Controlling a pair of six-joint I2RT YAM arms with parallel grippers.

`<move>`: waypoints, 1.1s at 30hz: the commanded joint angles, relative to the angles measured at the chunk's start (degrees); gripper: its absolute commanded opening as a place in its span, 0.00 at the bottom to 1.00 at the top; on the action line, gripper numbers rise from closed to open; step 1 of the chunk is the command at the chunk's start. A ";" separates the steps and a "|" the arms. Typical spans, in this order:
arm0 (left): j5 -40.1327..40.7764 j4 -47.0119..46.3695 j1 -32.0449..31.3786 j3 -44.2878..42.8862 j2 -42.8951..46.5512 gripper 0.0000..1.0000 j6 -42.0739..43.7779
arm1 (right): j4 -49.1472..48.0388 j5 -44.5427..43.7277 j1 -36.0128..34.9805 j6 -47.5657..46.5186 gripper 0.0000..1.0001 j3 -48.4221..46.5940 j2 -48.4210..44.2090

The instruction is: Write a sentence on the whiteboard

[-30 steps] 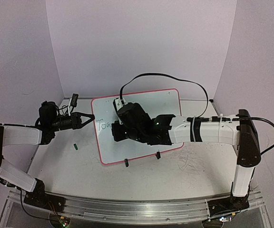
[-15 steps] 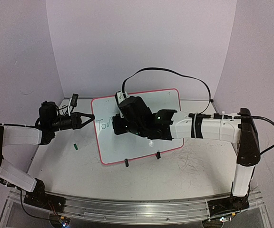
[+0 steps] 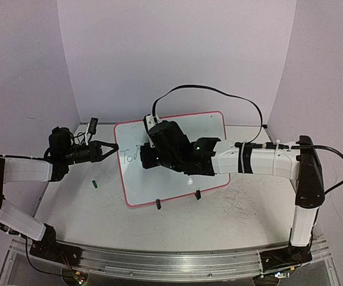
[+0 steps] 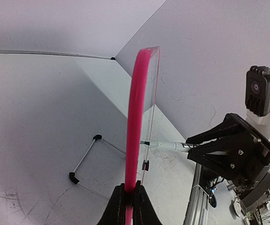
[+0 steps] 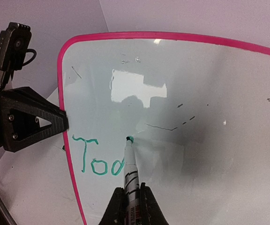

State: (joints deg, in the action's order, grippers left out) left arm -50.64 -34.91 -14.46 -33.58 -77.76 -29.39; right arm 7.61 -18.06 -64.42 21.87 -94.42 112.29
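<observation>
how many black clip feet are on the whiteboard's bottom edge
2. The left clip foot sits under the whiteboard's lower edge near its left corner; the right clip foot is further right, below the right arm. That arm could hide more.

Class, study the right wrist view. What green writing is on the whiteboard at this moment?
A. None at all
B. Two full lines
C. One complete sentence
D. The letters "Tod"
D: the whiteboard shows only the green letters "Tod", with the marker tip at the top of the d's stem.
</observation>
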 commanded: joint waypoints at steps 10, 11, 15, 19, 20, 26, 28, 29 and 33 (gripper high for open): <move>-2.67 -2.31 -0.58 -0.52 1.29 0.00 -0.06 | 1.51 0.71 -0.56 2.74 0.00 4.51 -1.62; -2.65 -2.33 -0.58 -0.52 1.29 0.00 -0.06 | 1.57 0.64 -0.61 2.90 0.00 4.81 -1.88; -2.65 -2.36 -0.65 -0.55 1.21 0.00 -0.04 | 1.93 -0.03 -0.72 3.49 0.00 5.89 -2.71; -2.71 -2.34 -0.60 -0.52 1.35 0.00 -0.06 | 2.13 -0.24 -0.72 3.79 0.00 6.35 -3.37; -2.64 -2.29 -0.59 -0.52 1.37 0.00 -0.06 | 2.14 -0.28 -0.73 3.79 0.00 6.32 -3.51; -2.59 -2.30 -0.64 -0.52 1.47 0.00 -0.14 | -1.53 2.84 -0.70 2.15 0.00 6.99 -7.19; -2.51 -2.29 -0.64 -0.52 1.55 0.00 -0.14 | -3.12 3.21 -0.57 1.86 0.00 8.30 -7.94; -2.46 -2.25 -0.61 -0.52 1.55 0.00 -0.14 | -3.37 3.11 -0.50 1.77 0.00 8.70 -7.86; -2.61 -2.19 -0.61 -0.61 1.61 0.00 -0.23 | -3.39 2.85 -0.34 2.02 0.00 8.49 -6.78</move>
State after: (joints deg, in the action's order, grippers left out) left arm -51.04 -34.99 -14.48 -33.58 -77.73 -29.36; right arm 6.51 -15.13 -65.12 24.25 -86.11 106.95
